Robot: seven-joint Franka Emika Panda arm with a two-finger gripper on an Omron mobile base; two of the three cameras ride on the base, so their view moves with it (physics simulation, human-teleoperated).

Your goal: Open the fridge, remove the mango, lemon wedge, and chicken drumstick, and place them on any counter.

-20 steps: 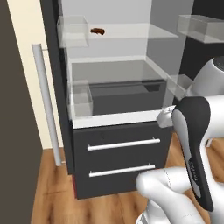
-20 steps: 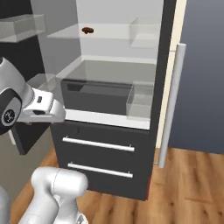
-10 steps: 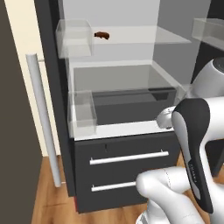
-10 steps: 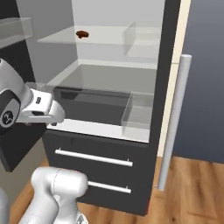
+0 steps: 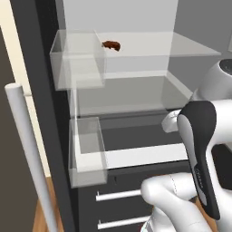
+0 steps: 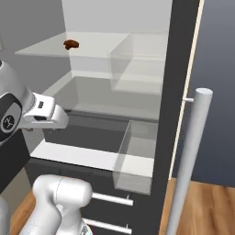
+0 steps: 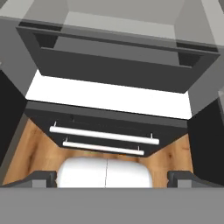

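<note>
Both base cameras have drawn closer to the fridge (image 5: 45, 90) since a second ago, so its open interior now looms larger and the lower drawers have slid toward the bottom of the frame. On the upper glass shelf (image 5: 149, 47) lies the chicken drumstick (image 5: 111, 45), a small reddish-brown piece at the upper middle of the left base view and upper left of the right base view (image 6: 70, 44). Clear door bins (image 5: 77, 63) hang at the left. The pincer (image 7: 112, 177) is released, its fingertips (image 7: 41, 178) spread wide at the bottom corners of the hand view, grasping nothing, looking down on two silver drawer handles (image 7: 103, 136) and the wooden floor (image 7: 39, 151).
</note>
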